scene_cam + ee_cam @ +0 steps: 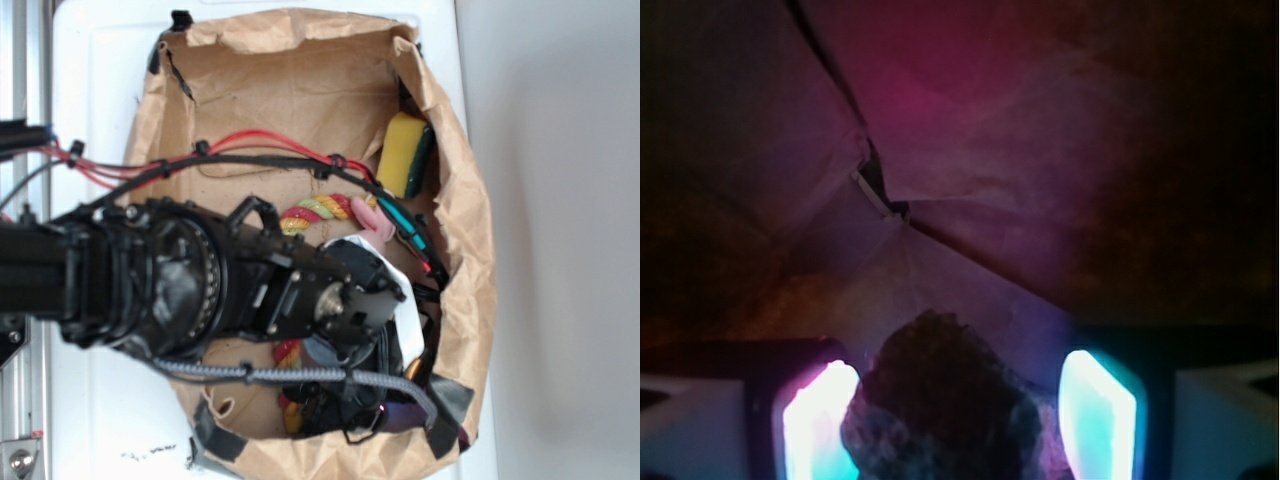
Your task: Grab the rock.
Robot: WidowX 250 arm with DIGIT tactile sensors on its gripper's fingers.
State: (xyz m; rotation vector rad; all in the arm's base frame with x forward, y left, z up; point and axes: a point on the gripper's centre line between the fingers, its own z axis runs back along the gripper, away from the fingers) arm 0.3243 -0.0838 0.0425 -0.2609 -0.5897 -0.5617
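Note:
In the wrist view the rock (940, 400), dark brown and lumpy, lies on the brown paper floor between my gripper (960, 420) fingers. The left glowing pad (820, 425) sits right against the rock's edge, while a narrow gap separates the rock from the right pad (1100, 410). The jaws stand open around it. In the exterior view the arm (200, 275) reaches down into the bag's lower right part. There the arm hides the rock and the fingers.
A crumpled brown paper bag (470, 230) walls in everything on a white surface. Inside lie a yellow-green sponge (402, 152), a pink plush (368, 215) and a striped rope (315, 212). Red and black cables (250, 150) cross the bag. A paper fold (875, 190) runs ahead of the fingers.

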